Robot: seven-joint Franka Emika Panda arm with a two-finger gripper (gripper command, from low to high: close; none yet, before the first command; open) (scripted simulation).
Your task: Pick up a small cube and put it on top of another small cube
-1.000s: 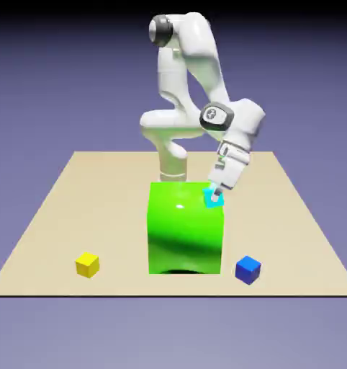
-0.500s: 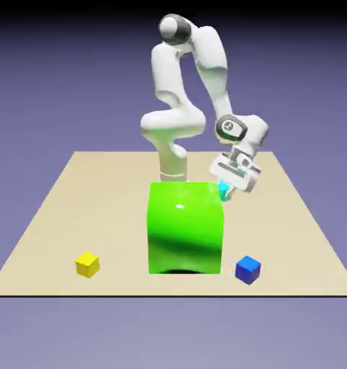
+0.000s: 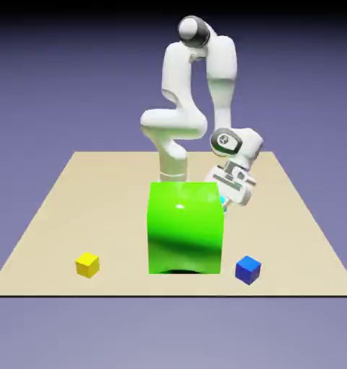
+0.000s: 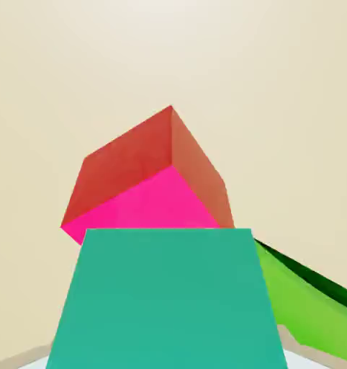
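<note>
Blue-violet backdrop, tan table (image 3: 54,230), places rel. to big green cube (image 3: 185,230).

Ext. view, L to R: sm. yellow cube (image 3: 88,264) well apart, on exterior view's left of green cube; green cube mid-table; sm. cyan cube (image 3: 222,202) by its upper R edge, mostly hidden, pinched in gripper (image 3: 224,207), arm (image 3: 221,86) bent above; sm. blue cube (image 3: 248,269) near, to R of green cube's base. Hand view, L to R: red/pink cube (image 4: 144,169), partly behind cyan cube, then green cube at R edge w/ cyan cube between it & most of red/pink one.
</note>
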